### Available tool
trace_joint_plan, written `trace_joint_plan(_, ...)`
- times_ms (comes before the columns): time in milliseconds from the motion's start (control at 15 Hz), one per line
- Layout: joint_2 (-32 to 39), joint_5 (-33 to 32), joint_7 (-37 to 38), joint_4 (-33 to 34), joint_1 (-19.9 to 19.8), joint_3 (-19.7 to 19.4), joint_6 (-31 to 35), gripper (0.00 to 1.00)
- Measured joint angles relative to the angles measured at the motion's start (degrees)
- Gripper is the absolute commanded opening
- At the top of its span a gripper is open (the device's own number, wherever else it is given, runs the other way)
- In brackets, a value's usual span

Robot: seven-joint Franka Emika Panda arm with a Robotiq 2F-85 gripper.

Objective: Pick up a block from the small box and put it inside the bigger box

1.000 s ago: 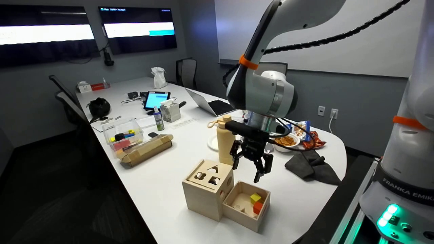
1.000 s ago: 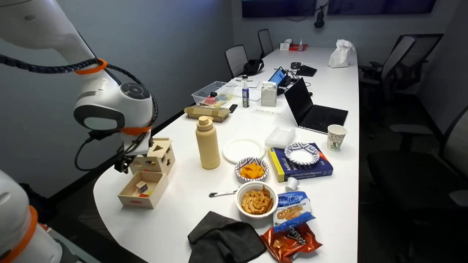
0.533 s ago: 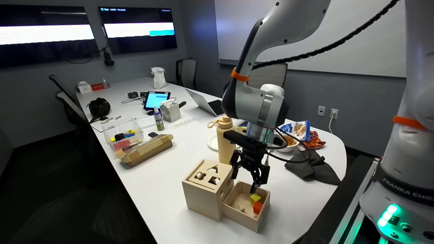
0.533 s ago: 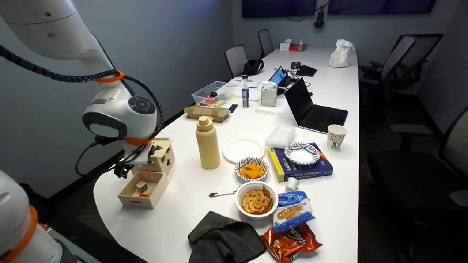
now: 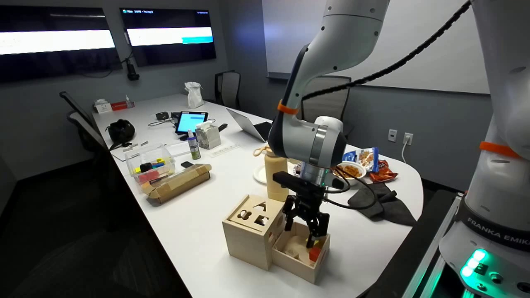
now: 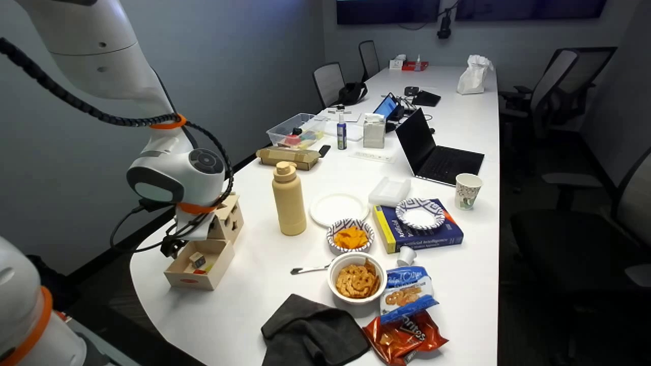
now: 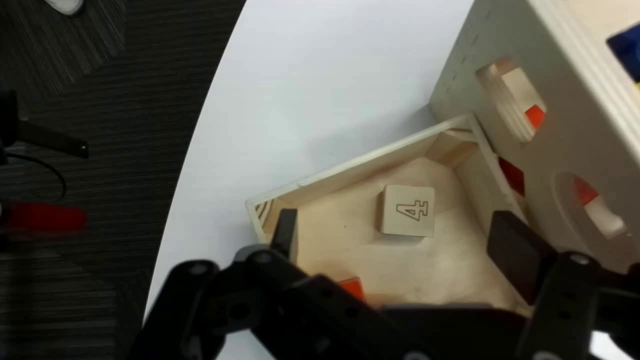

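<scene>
Gripper (image 5: 299,233): black, two-fingered; hangs low over the small box (image 5: 293,265), a low, square, open-topped light-wood box with plain thin walls. Fingers spread wide apart; whether either touches a wall or a block cannot be told.

Contents of the small box: one pale wooden cube block (image 7: 409,211) marked with a 4, lying on the floor; one orange-red block (image 5: 314,254), partly hidden in the wrist view; one yellow block (image 5: 316,242) just beside it, partly covered by a finger in an exterior view.

Bigger box (image 5: 246,240): tall light-wood cube, shape cutouts in top and sides; stands just beside the small box. A red piece (image 7: 535,116) shows through a side opening.

White table (image 6: 259,249): also bears an upright tan bottle (image 6: 290,203) and a rumpled dark grey cloth (image 6: 315,330).
</scene>
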Motion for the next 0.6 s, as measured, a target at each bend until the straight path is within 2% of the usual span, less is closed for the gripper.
trace_joint_plan(67, 0.7, 0.0, 0.0, 0.5, 0.0, -0.1, 0.0, 0.72)
trace_joint_plan(133, 1.4, 0.0, 0.0, 1.0, 0.0, -0.1, 0.0, 0.69)
trace_joint_plan(200, 2.1, 0.0, 0.0, 1.4, -0.1, -0.2, 0.0, 0.84)
trace_joint_plan(267, 2.8, 0.0, -0.1, 1.8, -0.1, -0.3, 0.0, 0.75)
trace_joint_plan(333, 3.4, 0.0, -0.1, 2.2, -0.1, -0.4, 0.0, 0.79)
trace_joint_plan(400, 4.1, 0.1, -0.2, 2.6, -0.1, -0.4, 0.0, 0.77)
trace_joint_plan(467, 4.7, 0.2, -0.3, 3.0, -0.1, -0.5, 0.0, 0.62)
trace_joint_plan(600, 5.9, 0.4, -0.7, 3.8, -0.2, -0.6, 0.0, 0.73)
